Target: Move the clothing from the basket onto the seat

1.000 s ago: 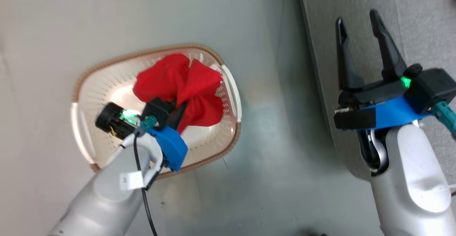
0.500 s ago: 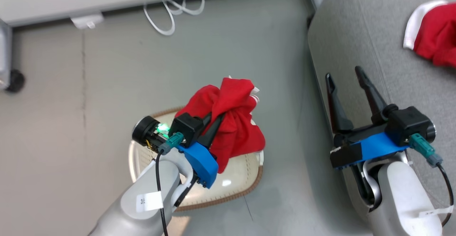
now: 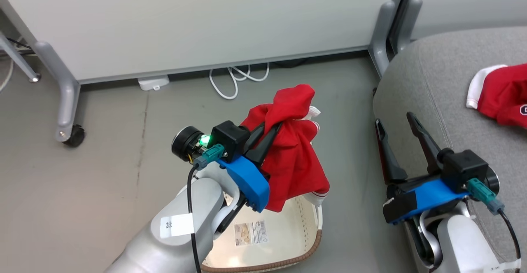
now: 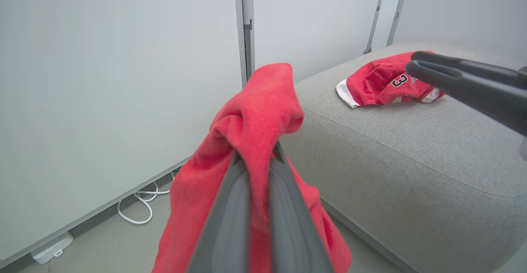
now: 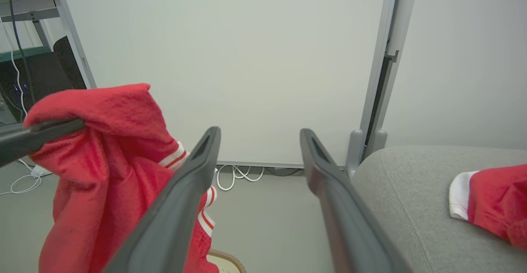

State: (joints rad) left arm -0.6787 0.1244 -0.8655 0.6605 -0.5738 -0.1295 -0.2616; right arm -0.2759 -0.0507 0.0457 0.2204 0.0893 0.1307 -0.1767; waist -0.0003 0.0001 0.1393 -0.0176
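Note:
My left gripper (image 3: 269,127) is shut on a bright red garment (image 3: 294,162) with white trim, which hangs in the air above the cream basket (image 3: 306,248). In the left wrist view the cloth (image 4: 255,112) bunches over my closed fingers (image 4: 230,207). The other red garment (image 3: 502,96), with a numeral 3 (image 4: 398,80), lies on the grey seat (image 3: 432,79) at the right. My right gripper (image 3: 393,120) stands open and empty by the seat's near edge; between its fingers (image 5: 181,199) the wall and the floor show.
A white partition panel on grey legs with a caster wheel (image 3: 74,135) closes the far side. A white cable (image 3: 234,79) and a small white plug box (image 3: 153,82) lie on the grey floor at its foot. The basket carries a paper label (image 3: 249,232).
The head camera has tilted up towards the wall. My left gripper has lifted the red garment out of the basket and carried it higher. The right gripper stays open beside the seat.

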